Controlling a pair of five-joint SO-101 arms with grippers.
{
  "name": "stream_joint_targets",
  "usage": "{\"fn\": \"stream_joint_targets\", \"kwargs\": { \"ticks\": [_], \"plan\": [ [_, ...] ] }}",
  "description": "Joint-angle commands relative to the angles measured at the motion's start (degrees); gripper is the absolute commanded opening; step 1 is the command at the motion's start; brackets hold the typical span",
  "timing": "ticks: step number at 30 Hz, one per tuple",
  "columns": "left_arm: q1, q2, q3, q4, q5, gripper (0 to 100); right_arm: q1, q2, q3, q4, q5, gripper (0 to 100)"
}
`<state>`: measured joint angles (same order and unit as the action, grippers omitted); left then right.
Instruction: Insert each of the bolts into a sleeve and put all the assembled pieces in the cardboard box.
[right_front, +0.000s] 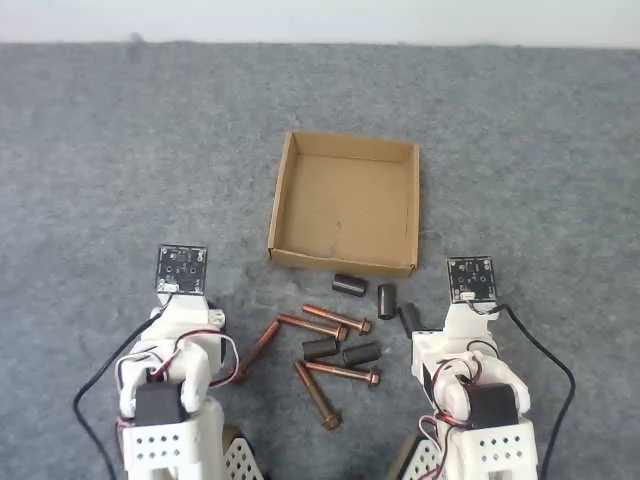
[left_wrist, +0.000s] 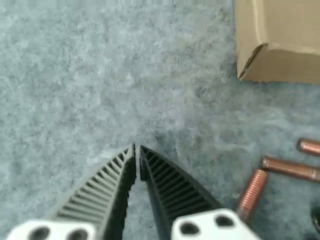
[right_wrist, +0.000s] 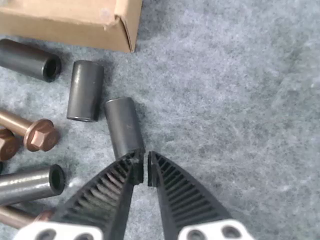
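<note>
Shallow open-top cardboard box upright on desk. Five copper bolts and five dark sleeves lie flat, scattered, separate, just beside its near wall.

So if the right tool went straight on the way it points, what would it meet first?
Most likely the nearest sleeve, whose end lies just ahead of the right tool. Height is hard to judge, so it could also pass over it toward the box corner.
</note>
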<state>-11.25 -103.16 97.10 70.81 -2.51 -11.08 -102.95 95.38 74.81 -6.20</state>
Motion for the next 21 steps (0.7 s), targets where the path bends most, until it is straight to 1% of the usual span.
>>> {"fn": "stream_joint_targets", "kwargs": {
  "ticks": [1,3,7,11,14,16,19,21],
  "plan": [
    [0.3,-1.1,-0.9,0.3,-0.4,1,0.5,-1.1,1.1,-0.3,-0.4,0.9],
    [0.3,-1.1,-1.1,-0.6,-0.4,1,0.7,-1.1,1.1,-0.3,-0.4,0.9],
    [0.2,-1.1,-1.9,-5.9,-0.2,1,0.7,-1.1,-0.9,0.0,-0.4,0.9],
    [0.2,-1.1,-2.1,-13.9,-0.4,1,0.8,-1.1,-1.4,-0.3,-0.4,1.0],
    [0.3,-1.1,-1.5,-17.9,-0.5,1,4.6,-1.1,-3.3,-0.3,-0.4,1.0],
    [-0.3,-1.1,-1.6,-19.3,-0.5,1,7.5,-1.1,-3.9,-0.3,-0.4,1.0],
    [-4.5,-1.1,-1.9,-19.3,-0.4,1,8.4,-1.1,-3.7,-0.3,-0.3,1.0],
    [-8.9,-1.1,-1.9,-19.2,0.0,1,8.7,-1.1,-3.7,-0.3,2.7,1.0]
  ]
}}
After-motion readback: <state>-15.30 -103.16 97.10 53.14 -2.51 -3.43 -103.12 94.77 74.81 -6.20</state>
